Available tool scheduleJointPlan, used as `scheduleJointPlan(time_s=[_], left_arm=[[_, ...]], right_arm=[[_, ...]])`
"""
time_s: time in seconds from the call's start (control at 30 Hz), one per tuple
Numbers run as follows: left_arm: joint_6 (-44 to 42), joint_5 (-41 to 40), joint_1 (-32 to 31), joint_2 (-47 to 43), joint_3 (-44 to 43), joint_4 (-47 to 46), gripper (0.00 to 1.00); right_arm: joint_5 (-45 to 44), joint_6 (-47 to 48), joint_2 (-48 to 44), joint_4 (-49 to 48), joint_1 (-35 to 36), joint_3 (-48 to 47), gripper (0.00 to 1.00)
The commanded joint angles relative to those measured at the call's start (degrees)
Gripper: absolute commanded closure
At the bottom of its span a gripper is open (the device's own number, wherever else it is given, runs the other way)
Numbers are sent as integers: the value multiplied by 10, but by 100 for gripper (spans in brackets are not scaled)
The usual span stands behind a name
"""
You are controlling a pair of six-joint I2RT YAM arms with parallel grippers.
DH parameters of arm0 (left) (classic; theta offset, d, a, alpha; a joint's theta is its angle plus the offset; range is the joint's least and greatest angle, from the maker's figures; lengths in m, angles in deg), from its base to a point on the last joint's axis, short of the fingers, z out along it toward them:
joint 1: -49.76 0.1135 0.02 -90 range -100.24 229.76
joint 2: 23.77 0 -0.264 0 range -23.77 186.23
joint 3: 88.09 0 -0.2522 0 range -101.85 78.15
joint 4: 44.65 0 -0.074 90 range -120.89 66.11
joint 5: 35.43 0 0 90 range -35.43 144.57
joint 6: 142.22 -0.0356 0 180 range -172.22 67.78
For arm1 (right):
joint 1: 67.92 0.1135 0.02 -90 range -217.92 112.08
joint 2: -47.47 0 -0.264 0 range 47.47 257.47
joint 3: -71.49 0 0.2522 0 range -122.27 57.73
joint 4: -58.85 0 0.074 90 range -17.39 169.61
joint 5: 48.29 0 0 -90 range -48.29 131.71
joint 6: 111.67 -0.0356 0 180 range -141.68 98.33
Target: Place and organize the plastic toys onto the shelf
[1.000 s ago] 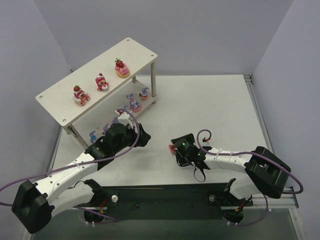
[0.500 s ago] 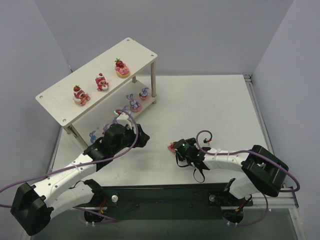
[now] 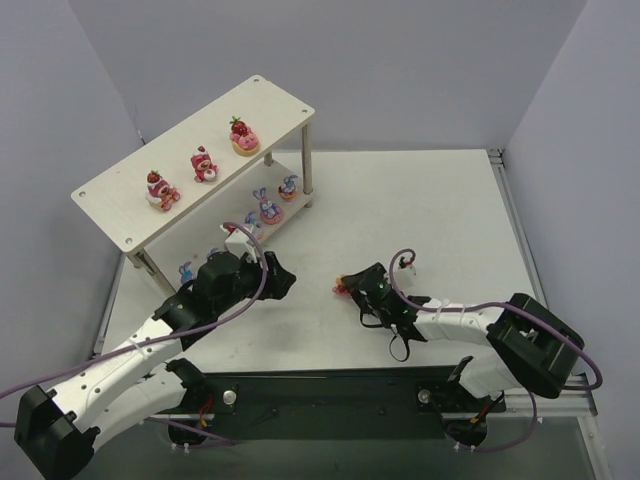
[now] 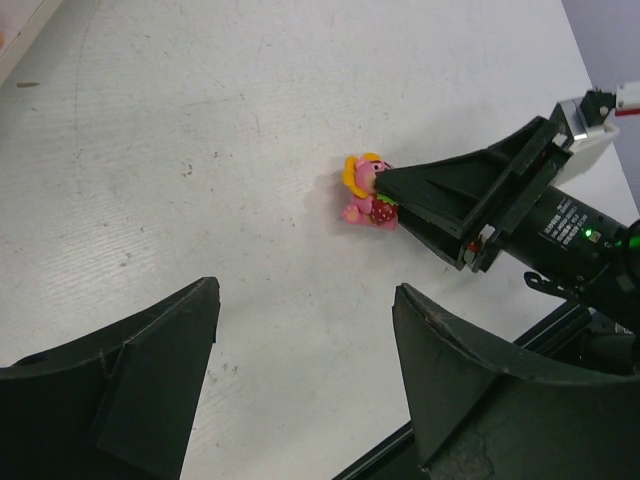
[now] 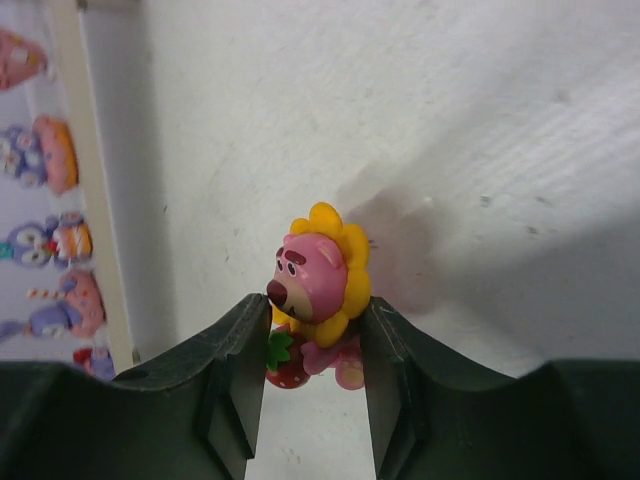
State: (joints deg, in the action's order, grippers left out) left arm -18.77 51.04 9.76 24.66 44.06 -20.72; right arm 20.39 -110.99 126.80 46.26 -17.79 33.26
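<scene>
since a second ago the right gripper (image 3: 346,289) has closed in around the flower-hooded pink bear (image 3: 342,291), and the left arm has drawn back a little from the shelf (image 3: 118,203) toward the near left. now the right fingers (image 5: 238,352) press on both flanks of the bear (image 5: 318,290), pinching it just below its yellow petal hood. its snout points out past the fingertips and the red strawberry it carries sits between the pads. it is low over the white table (image 3: 430,200); i cannot tell whether its base touches the surface.

the left gripper (image 3: 283,279) is spread wide with nothing between its fingers (image 4: 150,345). in its wrist view the pinched bear (image 4: 364,190) lies ahead of it and slightly to the right, well apart, with the right gripper (image 4: 392,192) reaching in from the right.

beyond the left gripper and to its left stands the shelf. three strawberry-topped bears (image 3: 204,165) stand in a row on its upper board, and purple-blue bunnies (image 3: 268,208) stand on the lower board. from the right gripper these lie far off to the left.
</scene>
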Motion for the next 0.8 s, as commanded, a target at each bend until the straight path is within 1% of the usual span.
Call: scheduleJointPlan(time_s=[0.0,0.03,0.07,0.1,0.13,0.17,0.2,0.27,0.3,0.4,0.53,0.7,0.77], left_arm=[[-10,35,4,-26,-12,18,20],[-10,35,4,-33,-15,20,20],[-10,50,4,-36,-19,22,20],[-11,62,4,-40,-22,23,19],[-10,68,4,-44,-23,23,19],[-10,73,4,-47,-24,23,19],[-10,84,5,-47,-26,22,19],[-8,92,4,-50,-29,23,19],[-8,96,4,-51,-34,25,19],[-7,99,4,-58,-48,33,19],[-10,99,4,-79,-70,53,19],[-13,88,4,-105,-86,69,19],[-14,87,4,-110,-94,71,19]], right_arm=[[106,240,-6,-195,-19,-21,100],[125,267,-5,-207,-19,-26,100],[165,294,-6,-222,-18,-30,100],[183,341,-12,-247,-18,-32,100],[201,361,-15,-257,-17,-40,100],[242,383,-21,-263,-18,-44,100],[257,422,-34,-265,-17,-47,100],[296,461,-51,-257,-11,-56,100],[307,497,-70,-247,-8,-59,100],[331,533,-114,-221,-6,-62,100],[340,590,-165,-197,-6,-65,100],[344,632,-212,-179,-6,-82,100],[364,645,-224,-180,-6,-87,100]])
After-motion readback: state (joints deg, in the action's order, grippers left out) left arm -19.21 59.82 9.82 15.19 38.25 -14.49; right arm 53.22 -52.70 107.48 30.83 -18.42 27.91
